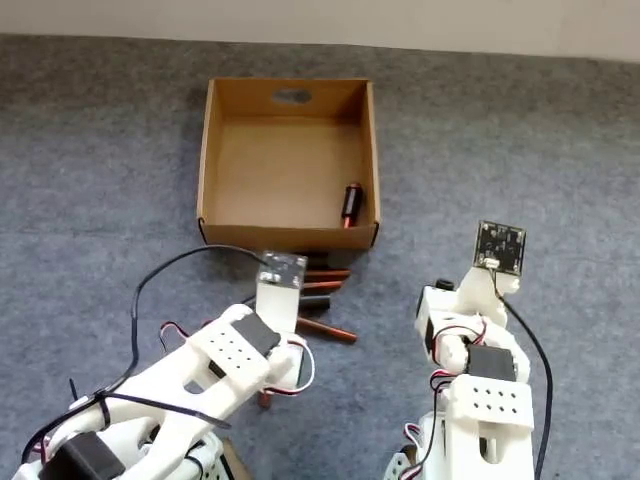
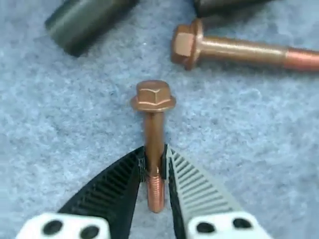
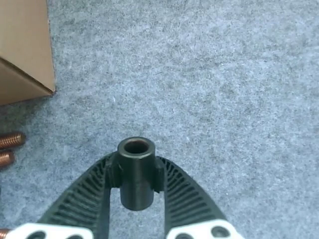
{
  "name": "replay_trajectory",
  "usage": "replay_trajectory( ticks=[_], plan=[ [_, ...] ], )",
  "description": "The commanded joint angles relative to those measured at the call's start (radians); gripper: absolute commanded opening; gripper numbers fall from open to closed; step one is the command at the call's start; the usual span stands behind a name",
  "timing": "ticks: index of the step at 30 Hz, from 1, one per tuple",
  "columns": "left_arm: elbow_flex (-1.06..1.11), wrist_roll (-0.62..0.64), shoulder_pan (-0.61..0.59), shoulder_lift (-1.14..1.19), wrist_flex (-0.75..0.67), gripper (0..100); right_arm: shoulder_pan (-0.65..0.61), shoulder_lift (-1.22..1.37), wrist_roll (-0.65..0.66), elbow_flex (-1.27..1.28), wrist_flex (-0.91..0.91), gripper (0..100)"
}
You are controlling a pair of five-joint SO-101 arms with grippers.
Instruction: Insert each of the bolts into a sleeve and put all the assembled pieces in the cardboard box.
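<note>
The left jaws are closed on a copper bolt (image 2: pixel 153 124), pinching its shank. The bolt's long axis runs straight out along the line of the jaws, with the hexagonal flanged head pointing away from the wrist and the threaded end tucked back between them. It may be resting on the grey desk (image 1: pixel 100 150) or held just above it; the wrist view does not settle which. Just beyond its head a second bolt (image 2: pixel 239 47) lies flat on the desk, roughly crosswise to the held one, and a dark sleeve (image 2: pixel 84 20) lies on its side near it. The right jaws grip another dark sleeve (image 3: pixel 135 174) around its body. Its axis lies along the jaws and its open bore faces outward, away from the wrist, above bare desk. The corner of the cardboard box (image 3: pixel 25 50) and two threaded bolt ends (image 3: pixel 10 140) sit off to one side of it. In the high view the box (image 1: pixel 205 160) stands beyond both arms, with one assembled piece (image 1: pixel 351 205) lying inside by the front right corner. That piece is lengthwise along the right wall, with its copper end towards the near wall. The left arm (image 1: pixel 230 350) hangs over the loose parts (image 1: pixel 325 330) scattered just in front of the box, and the right arm (image 1: pixel 480 370) stands well apart from them.
</note>
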Motion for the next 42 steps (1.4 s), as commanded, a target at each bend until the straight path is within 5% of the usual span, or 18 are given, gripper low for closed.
replay_trajectory(
  ticks=[1, 6, 13, 22, 34, 39, 42],
  plan=[
    [-0.005, -0.201, 0.01, -0.01, 0.025, 15, 0.01, -0.012, 0.0, -0.007, -0.019, 0.6],
    [-0.007, -0.288, -0.117, -0.01, 0.025, 28, 0.01, -0.012, 0.0, -0.007, -0.019, 0.6],
    [-0.062, -0.295, -0.259, -0.01, 0.043, 28, 0.01, -0.012, 0.0, -0.007, -0.019, 0.6],
    [-0.229, -0.445, -0.266, -0.01, 0.213, 28, 0.01, -0.013, 0.0, -0.007, -0.019, 0.6],
    [-0.211, -0.448, -0.269, -0.002, 0.158, 28, 0.01, -0.012, 0.0, -0.007, -0.019, 0.6],
    [-0.182, -0.445, -0.265, -0.001, 0.091, 14, 0.01, -0.012, 0.0, -0.007, -0.019, 0.6],
    [-0.173, -0.443, -0.263, -0.001, 0.06, 14, 0.01, -0.012, 0.0, -0.007, -0.019, 0.6]
  ],
)
